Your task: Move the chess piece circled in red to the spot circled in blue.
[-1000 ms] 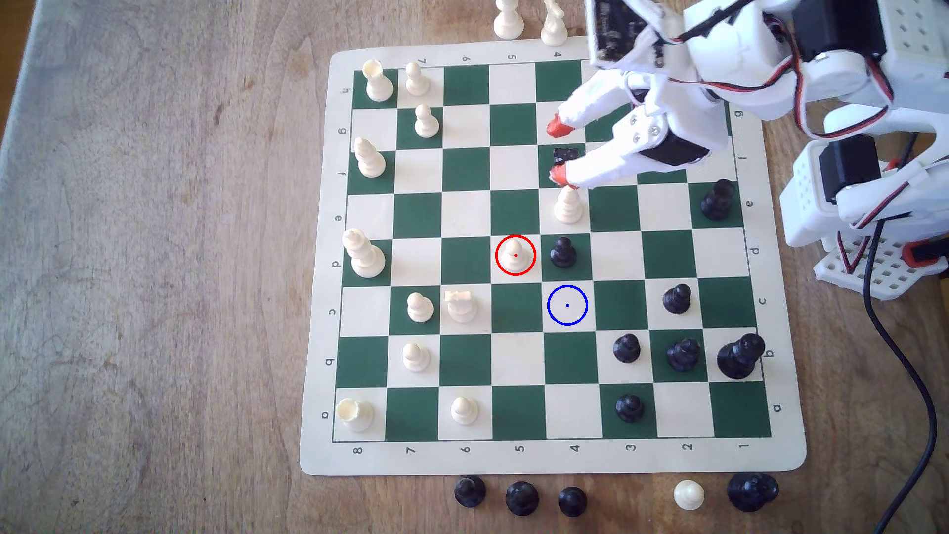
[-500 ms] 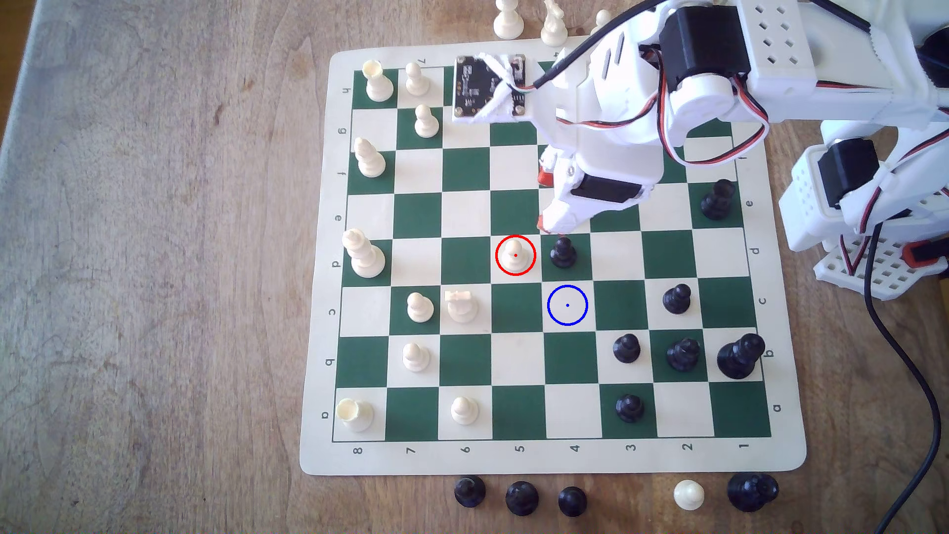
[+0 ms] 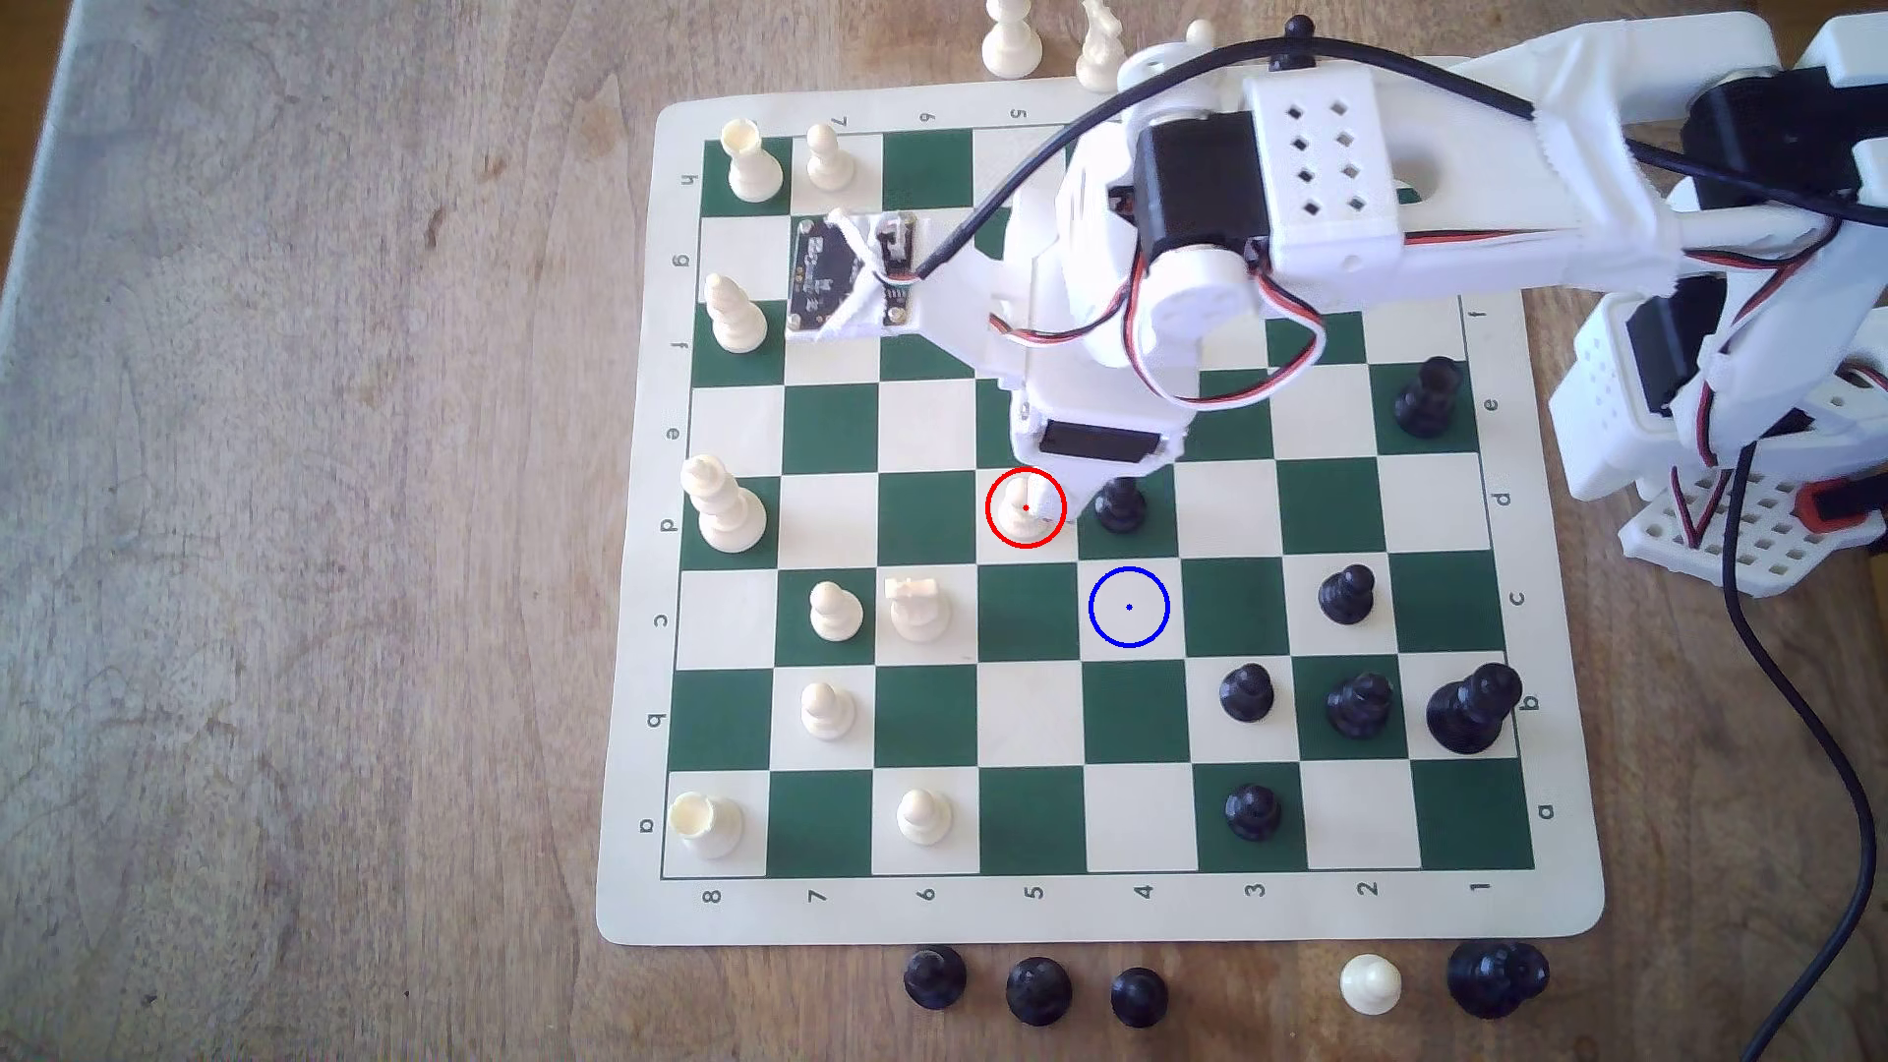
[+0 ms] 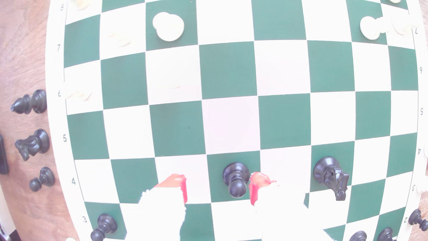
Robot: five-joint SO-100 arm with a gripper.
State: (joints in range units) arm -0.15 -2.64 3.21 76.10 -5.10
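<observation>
One pawn point(image 3: 1020, 519) matters to you, cream and ringed in red. In the exterior view it stands upright on its cream square, just beside the black pawn point(image 3: 1121, 505), on that view's left. The spot point(image 3: 1129, 607) is the next square from the black pawn toward the bottom of the view, and nothing stands on it. The gripper point(image 3: 1073, 490) hangs low over both pawns. A white finger overlaps the cream pawn's head, but you cannot tell from here whether it touches.

In the wrist view the jaws stand wide apart. The red fingertips point(image 4: 178, 185) straddle the black pawn point(image 4: 236, 179), not your piece. The cream square beyond the black pawn is washed out by glare, so you cannot make the pawn out there.

Treat the pawn as light, hard, smooth plastic. It will not crush, but I judge it will slip or tip easily. Take hold at the narrow neck under the ball head, so the head catches above the pads. First shift away from the black pawn, or you will likely close on the wrong piece or knock it over.
</observation>
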